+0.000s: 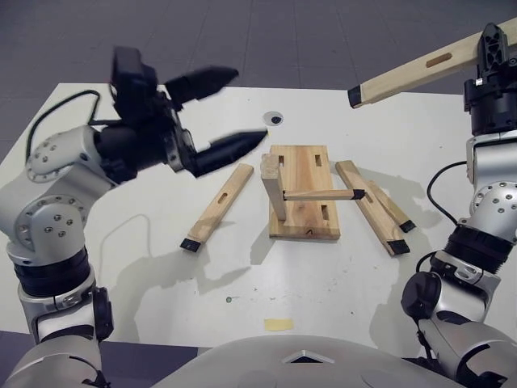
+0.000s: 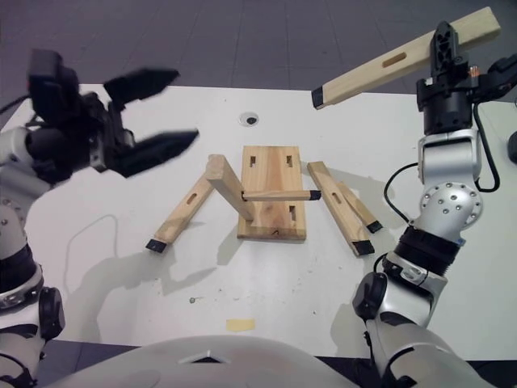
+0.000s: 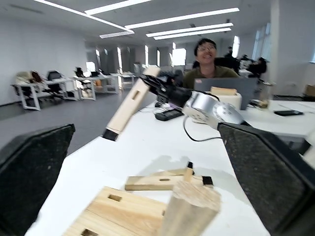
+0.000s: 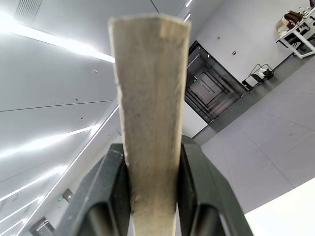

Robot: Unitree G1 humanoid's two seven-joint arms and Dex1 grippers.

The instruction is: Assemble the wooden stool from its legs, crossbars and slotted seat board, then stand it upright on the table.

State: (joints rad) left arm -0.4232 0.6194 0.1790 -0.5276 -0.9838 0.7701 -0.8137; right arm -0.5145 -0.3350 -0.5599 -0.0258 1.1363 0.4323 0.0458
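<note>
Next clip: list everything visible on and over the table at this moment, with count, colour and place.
table: 1, white, under everything.
seat board: 1, pale wood, flat at table centre.
fitted leg: 1, pale wood, standing in the seat board's left side.
crossbar: 1, pale wood, projecting rightward from the fitted leg.
loose leg: 1, pale wood, black tip, flat left of the board.
wide piece: 1, same colours, flat right of the board.
thin piece: 1, same, beside the wide piece.
raised leg: 1, same, in the air, far right.
round fitting: 1, black, beyond the board.
tape scrap: 1, yellow, near edge.
left gripper: black, open, above the loose leg.
right gripper: black, shut on the raised leg.
</note>
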